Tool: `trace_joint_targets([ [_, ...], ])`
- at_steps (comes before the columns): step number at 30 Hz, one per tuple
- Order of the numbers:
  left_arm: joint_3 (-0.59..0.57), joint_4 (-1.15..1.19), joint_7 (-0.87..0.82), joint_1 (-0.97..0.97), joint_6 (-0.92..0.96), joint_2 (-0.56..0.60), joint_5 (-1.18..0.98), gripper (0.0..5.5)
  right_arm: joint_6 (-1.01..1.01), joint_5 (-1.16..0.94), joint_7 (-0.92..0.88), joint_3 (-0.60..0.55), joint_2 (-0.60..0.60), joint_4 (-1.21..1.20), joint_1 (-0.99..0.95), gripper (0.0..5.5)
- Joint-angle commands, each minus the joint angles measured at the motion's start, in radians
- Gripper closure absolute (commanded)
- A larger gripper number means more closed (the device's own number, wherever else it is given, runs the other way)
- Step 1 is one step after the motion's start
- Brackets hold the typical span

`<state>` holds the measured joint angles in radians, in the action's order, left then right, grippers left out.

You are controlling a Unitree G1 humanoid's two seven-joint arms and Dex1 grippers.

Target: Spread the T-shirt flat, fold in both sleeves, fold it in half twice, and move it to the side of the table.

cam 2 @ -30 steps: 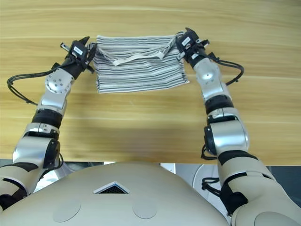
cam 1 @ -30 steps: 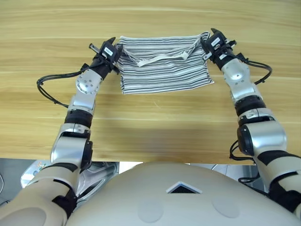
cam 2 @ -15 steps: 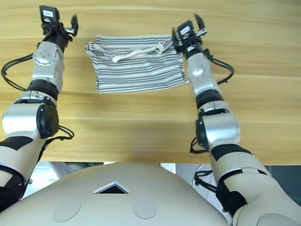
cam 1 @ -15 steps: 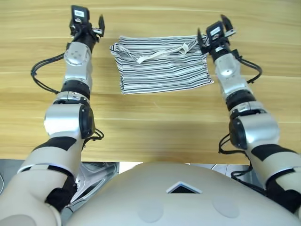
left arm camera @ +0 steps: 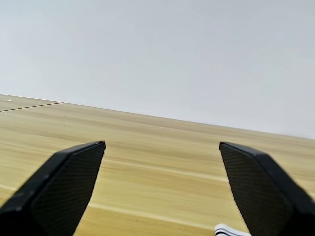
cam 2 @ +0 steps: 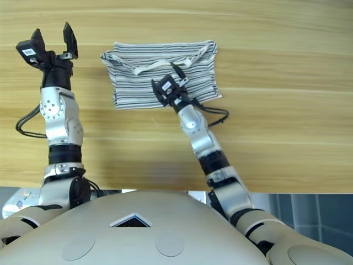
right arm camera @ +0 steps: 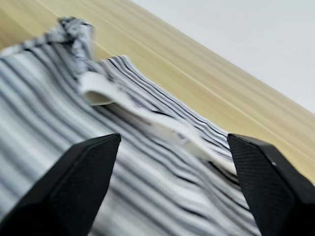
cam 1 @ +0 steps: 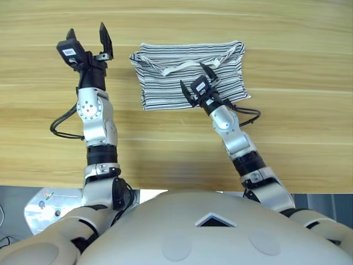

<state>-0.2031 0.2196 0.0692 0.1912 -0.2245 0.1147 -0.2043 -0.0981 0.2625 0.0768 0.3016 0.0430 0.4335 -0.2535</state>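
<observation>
The T-shirt (cam 1: 165, 88) is white with thin dark stripes, black or perhaps dark grey, and its neckband (cam 1: 177, 68) is plain white. The table (cam 1: 176, 149) is pale yellow wood with long grain lines. The left gripper (left arm camera: 162, 143) and right gripper (right arm camera: 173, 142) are matt black with a fine weave pattern.

T-shirt (cam 1: 187, 77): soft, matt cloth in fine stripes, with a plain white band of the same limp fabric. Table (cam 1: 176, 143): pale wood-grain top, smooth, with a faint satin sheen. Fingers (left arm camera: 64, 191) of the left gripper (left arm camera: 161, 144): matt black, finely cross-hatched.
</observation>
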Motion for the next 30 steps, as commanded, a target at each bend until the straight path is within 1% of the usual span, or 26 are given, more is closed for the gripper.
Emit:
trace_joint_targets([
  [1, 0.021, -0.085, -0.020, -0.020, 0.050, -0.018, 0.015, 1.20, 0.073, -0.029, 0.015, -0.044, -0.015, 0.028, -0.086, 1.49],
  [4, 0.036, -0.104, -0.029, -0.018, 0.079, -0.025, 0.034, 1.20, 0.150, -0.028, 0.055, -0.032, -0.022, 0.049, -0.095, 1.49],
  [7, 0.055, -0.155, -0.033, -0.021, 0.103, -0.037, 0.039, 1.20, 0.304, -0.073, 0.132, -0.048, -0.027, 0.030, -0.054, 1.49],
  [10, 0.074, -0.198, -0.034, -0.027, 0.115, -0.051, 0.047, 1.20, 0.393, -0.055, 0.148, -0.025, 0.006, -0.097, 0.045, 1.49],
  [14, 0.080, -0.204, -0.034, -0.028, 0.131, -0.059, 0.052, 1.20, 0.498, -0.050, 0.146, 0.029, 0.003, -0.297, 0.209, 1.49],
  [16, 0.079, -0.208, -0.035, -0.029, 0.135, -0.061, 0.052, 1.20, 0.561, -0.053, 0.132, 0.027, -0.004, -0.327, 0.240, 1.49],
  [18, 0.084, -0.206, -0.033, -0.026, 0.137, -0.066, 0.053, 1.20, 0.614, -0.043, 0.126, 0.016, 0.017, -0.392, 0.260, 1.49],
  [20, 0.090, -0.206, -0.029, -0.027, 0.137, -0.071, 0.056, 1.20, 0.637, -0.033, 0.162, 0.028, 0.079, -0.504, 0.310, 1.49],
  [22, 0.102, -0.213, -0.021, -0.039, 0.140, -0.072, 0.067, 1.20, 0.627, -0.021, 0.252, 0.021, 0.232, -0.667, 0.432, 1.49],
  [24, 0.109, -0.220, -0.018, -0.051, 0.144, -0.068, 0.076, 1.20, 0.595, -0.013, 0.313, -0.043, 0.373, -0.779, 0.551, 1.49],
  [27, 0.121, -0.226, -0.010, -0.068, 0.149, -0.052, 0.094, 1.20, 0.539, -0.010, 0.325, -0.174, 0.504, -0.821, 0.644, 1.49],
  [30, 0.140, -0.221, 0.002, -0.083, 0.150, -0.038, 0.122, 1.20, 0.452, 0.011, 0.306, -0.247, 0.582, -0.757, 0.620, 1.49],
])
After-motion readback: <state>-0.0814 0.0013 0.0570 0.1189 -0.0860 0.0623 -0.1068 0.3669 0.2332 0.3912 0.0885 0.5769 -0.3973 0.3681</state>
